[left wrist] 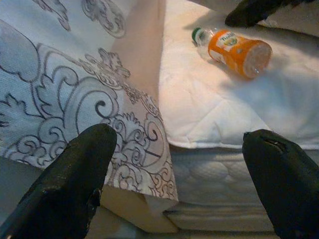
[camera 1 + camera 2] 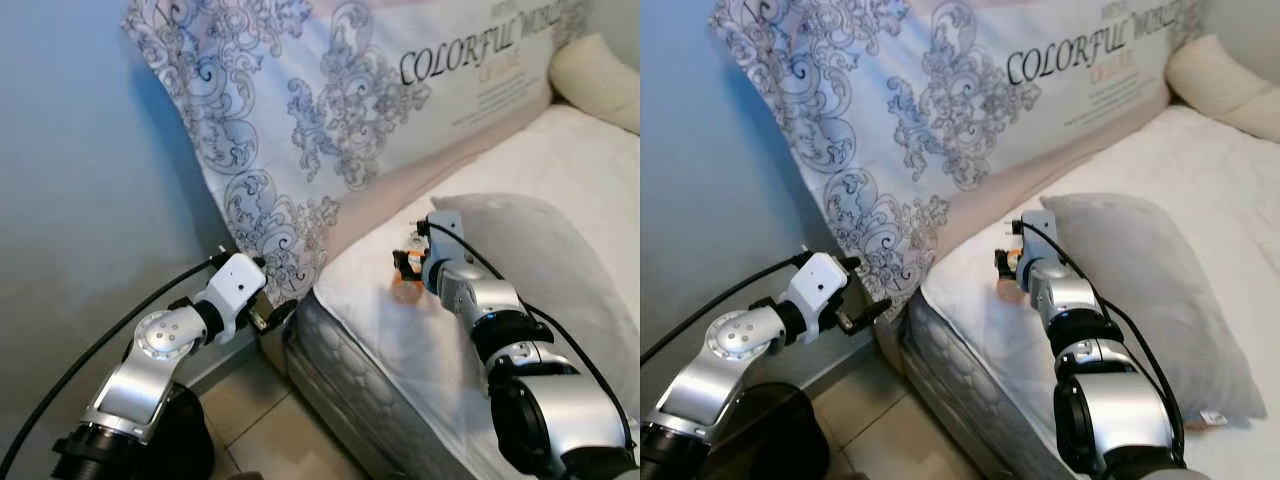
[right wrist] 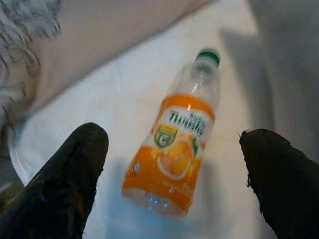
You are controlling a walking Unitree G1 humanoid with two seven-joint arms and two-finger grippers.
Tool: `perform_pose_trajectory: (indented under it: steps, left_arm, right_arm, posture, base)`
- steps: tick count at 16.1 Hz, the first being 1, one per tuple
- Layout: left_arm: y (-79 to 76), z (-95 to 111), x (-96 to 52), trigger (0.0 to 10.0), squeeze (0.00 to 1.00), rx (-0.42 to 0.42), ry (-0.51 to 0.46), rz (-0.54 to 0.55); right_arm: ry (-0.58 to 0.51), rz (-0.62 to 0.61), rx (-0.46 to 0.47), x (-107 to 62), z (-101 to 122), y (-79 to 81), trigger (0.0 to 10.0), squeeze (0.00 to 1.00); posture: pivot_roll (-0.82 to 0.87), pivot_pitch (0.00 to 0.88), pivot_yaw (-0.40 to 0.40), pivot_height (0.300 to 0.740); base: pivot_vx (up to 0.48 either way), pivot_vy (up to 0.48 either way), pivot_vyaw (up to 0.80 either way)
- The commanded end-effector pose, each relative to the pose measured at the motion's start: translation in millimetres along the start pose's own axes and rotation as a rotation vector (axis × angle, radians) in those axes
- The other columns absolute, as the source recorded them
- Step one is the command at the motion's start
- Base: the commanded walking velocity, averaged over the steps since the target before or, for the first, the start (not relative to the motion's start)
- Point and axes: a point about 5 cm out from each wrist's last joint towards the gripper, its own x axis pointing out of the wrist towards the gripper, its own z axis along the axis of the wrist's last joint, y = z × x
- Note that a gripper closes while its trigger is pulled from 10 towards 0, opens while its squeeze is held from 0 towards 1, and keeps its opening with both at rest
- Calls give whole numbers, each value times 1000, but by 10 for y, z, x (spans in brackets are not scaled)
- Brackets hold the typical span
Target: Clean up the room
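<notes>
From my head cam: my right gripper is out over the white quilted mattress, right at a small orange juice bottle lying near the bed's corner. A grey pillow sits just beside my arm, and a big paisley-print cloth with "COLORFUL" lettering hangs over the headboard behind. My left gripper hangs by the bed's corner, over the tiled floor.

Left wrist cam: fingers spread wide, nothing between them. The bottle lies on its side past the paisley fabric, green cap, clear neck.

Right wrist cam: fingers apart, straddling the bottle without touching it. Smooth plastic, orange label with a fruit picture.
</notes>
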Motion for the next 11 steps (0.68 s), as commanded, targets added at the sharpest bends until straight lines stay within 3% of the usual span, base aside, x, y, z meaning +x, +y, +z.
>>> perform_pose_trajectory:
  steps: [1, 6, 9, 10, 11]
  left_arm:
    - [23, 80, 11, 10000, 0, 23, -12, -23]
    - [10, 80, -17, 10000, 0, 24, 4, -67]
    - [0, 50, -80, 10000, 0, 26, 23, -80]
    - [-1, 43, -106, 10000, 0, 26, 29, -80]
    - [-2, 40, -120, 10000, 0, 26, 30, -80]
  right_arm:
    - [19, -19, 20, 15, -13, 4, 10000, 0]
    - [89, -90, 36, 41, -243, 21, 10000, 0]
    - [121, -81, 124, 48, -381, 97, 10000, 0]
    - [121, -90, 154, 49, -391, 103, 9569, 0]
    - [125, -89, 179, 49, -402, 107, 7765, 0]
  posture:
    - [117, 0, 13, 740]
    - [137, 0, 23, 740]
    - [158, 0, 22, 740]
    - [163, 0, 20, 740]
    - [168, 0, 19, 740]
  base:
    - [0, 0, 0]
    - [0, 0, 0]
    - [0, 0, 0]
    - [0, 0, 0]
    - [0, 0, 0]
